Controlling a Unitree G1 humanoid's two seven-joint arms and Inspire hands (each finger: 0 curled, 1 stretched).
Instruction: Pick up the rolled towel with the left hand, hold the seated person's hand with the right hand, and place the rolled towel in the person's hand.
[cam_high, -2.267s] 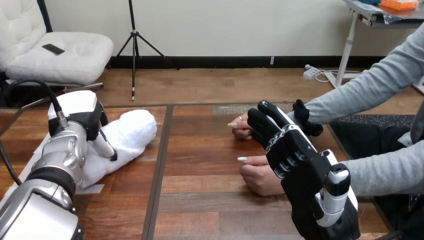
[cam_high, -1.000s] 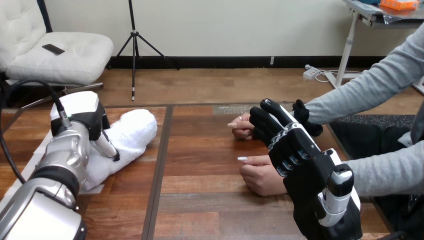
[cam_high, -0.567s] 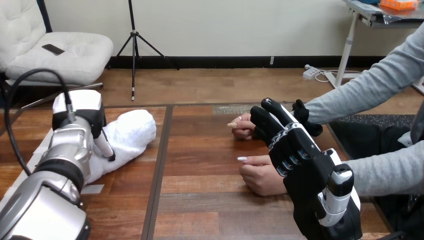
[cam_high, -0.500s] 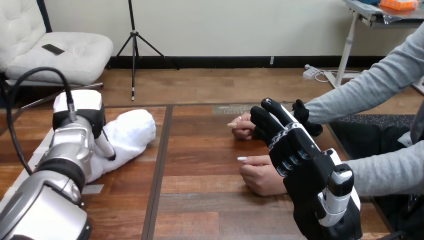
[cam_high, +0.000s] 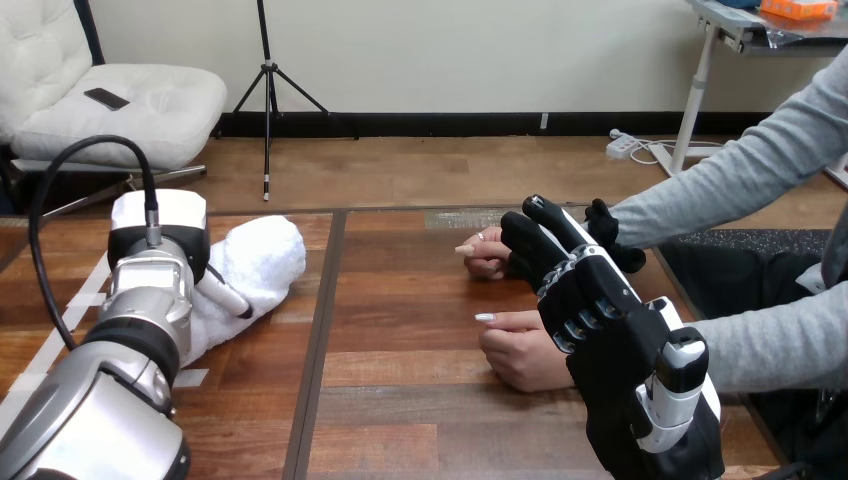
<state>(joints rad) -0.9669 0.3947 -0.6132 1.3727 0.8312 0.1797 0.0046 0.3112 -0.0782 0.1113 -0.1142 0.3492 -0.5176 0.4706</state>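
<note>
The left hand (cam_high: 160, 232) grips the rolled towel (cam_high: 262, 262) at the left of the table (cam_high: 400, 300) — its thumb curls across it. The right hand (cam_high: 590, 300) is held open in the air.

Silver forearm (cam_high: 145, 300), black-and-white robot hand (cam_high: 598, 312)

You had L hand (cam_high: 158, 228) clamped on rolled towel (cam_high: 262, 258), left side of table (cam_high: 400, 410). R hand (cam_high: 588, 300) held open in the air; person's near hand (cam_high: 518, 352) lay half-curled on the wood.
</note>
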